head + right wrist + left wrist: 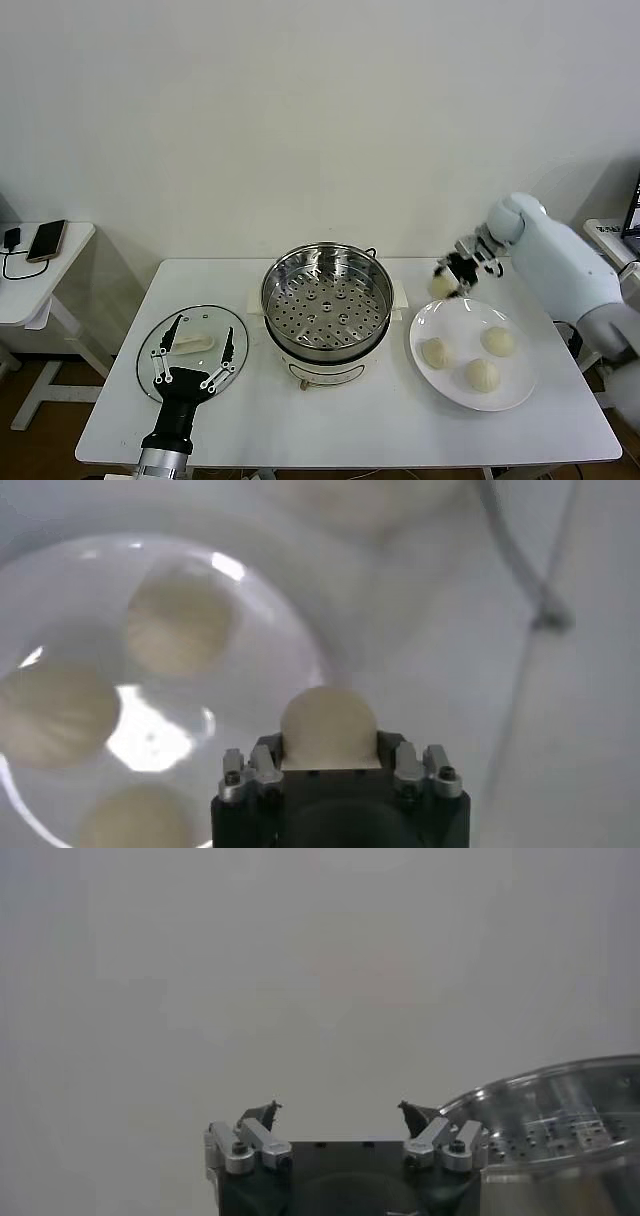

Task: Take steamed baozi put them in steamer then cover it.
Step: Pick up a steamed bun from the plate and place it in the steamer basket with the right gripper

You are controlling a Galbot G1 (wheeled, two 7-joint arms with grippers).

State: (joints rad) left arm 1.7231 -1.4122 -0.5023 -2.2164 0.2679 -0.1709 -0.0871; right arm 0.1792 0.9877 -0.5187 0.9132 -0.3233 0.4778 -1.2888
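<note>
My right gripper [447, 281] is shut on one cream-white baozi [441, 285] and holds it in the air above the back left rim of the white plate [512, 396]; the held bun fills the jaws in the right wrist view [328, 727]. Three more baozi [483, 375] lie on the plate, also in the right wrist view [180, 620]. The steel steamer [326, 299] stands mid-table with its perforated tray bare; its rim shows in the left wrist view [560, 1118]. The glass cover [190, 345] lies flat at the front left. My left gripper [192, 350] is open above it.
A small white side table [40, 275] with a phone [46, 240] and cable stands at the far left. The white work table [350, 430] has bare surface in front of the steamer and plate. A wall is close behind.
</note>
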